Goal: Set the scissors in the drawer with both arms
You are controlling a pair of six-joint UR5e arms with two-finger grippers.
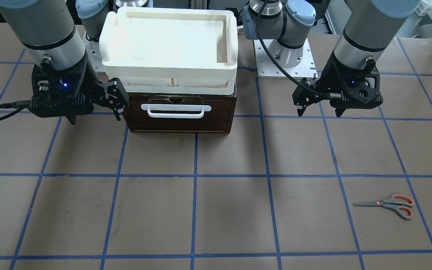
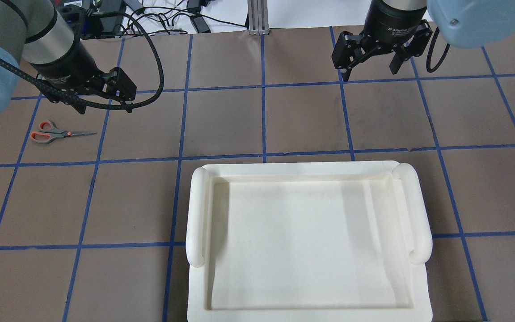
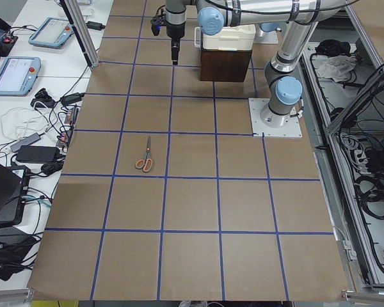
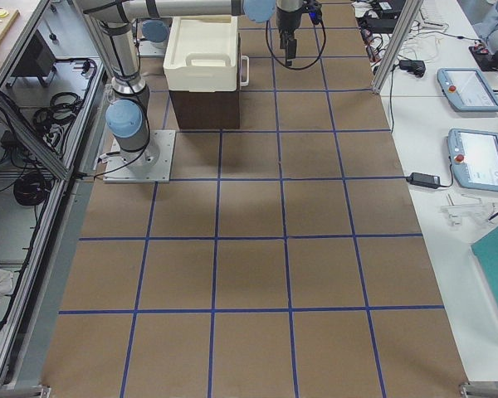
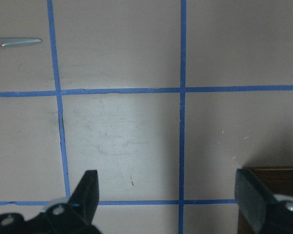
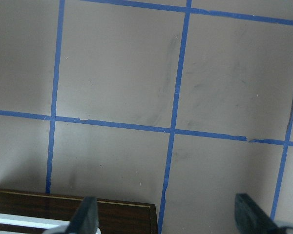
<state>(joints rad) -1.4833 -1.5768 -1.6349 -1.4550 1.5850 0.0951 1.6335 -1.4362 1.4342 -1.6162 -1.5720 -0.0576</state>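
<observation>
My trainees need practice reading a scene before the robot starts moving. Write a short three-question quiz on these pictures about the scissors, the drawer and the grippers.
1. Fill in: the left gripper and the right gripper are both ____ and hold nothing.
2. Which is nearer the scissors? A) the left gripper B) the right gripper
3. True or false: the drawer stands pulled open.
Key: 1 open. 2 A. 3 false, its front sits shut.

One pair of scissors [image 1: 386, 204], one drawer [image 1: 219, 112], one white tray [image 1: 169, 65], two arms [image 1: 366, 33] [image 1: 39, 33], two grippers [image 1: 320, 112] [image 1: 96, 119]
</observation>
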